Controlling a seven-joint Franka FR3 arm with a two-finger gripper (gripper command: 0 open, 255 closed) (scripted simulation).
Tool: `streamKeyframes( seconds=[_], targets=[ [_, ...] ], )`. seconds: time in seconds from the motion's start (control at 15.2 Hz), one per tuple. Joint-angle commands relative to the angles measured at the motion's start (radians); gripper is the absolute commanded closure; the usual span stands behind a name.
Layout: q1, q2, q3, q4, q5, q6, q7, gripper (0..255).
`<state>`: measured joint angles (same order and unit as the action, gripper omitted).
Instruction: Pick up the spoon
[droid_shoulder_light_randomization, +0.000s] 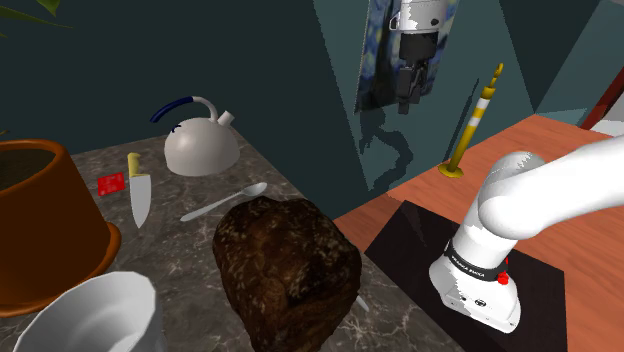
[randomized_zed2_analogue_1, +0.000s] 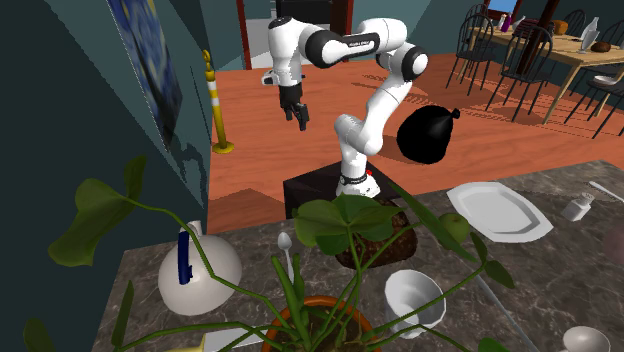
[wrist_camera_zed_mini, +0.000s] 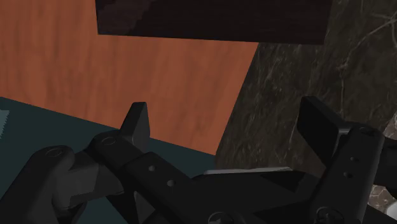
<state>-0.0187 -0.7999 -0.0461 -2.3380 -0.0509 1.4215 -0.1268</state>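
Marbled stone counter holds it all. Dark brown loaf sits nearest the stand, with a white kettle with a blue handle beyond it. My pincer hangs high, well apart from the counter, fingers spread, grasping nothing. Yellow-handled knife lies flat. Pale spoon lies flat between kettle and loaf, near the knife.

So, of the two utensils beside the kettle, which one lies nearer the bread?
The spoon, pale grey, right beside the bread; the knife, with a yellow handle, lies farther off.
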Motion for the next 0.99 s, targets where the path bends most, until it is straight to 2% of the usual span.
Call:
streamKeyframes(
  seconds=[0.0,0.46,0.92],
  targets=[
    [0.000,0.000,0.000,0.000,0.000,0.000,0.000,0],
    [0.033,0.148,0.153,0.038,0.096,0.080,0.195,0],
    [0.056,0.354,0.291,0.142,0.146,0.155,0.386,0]
  ],
)
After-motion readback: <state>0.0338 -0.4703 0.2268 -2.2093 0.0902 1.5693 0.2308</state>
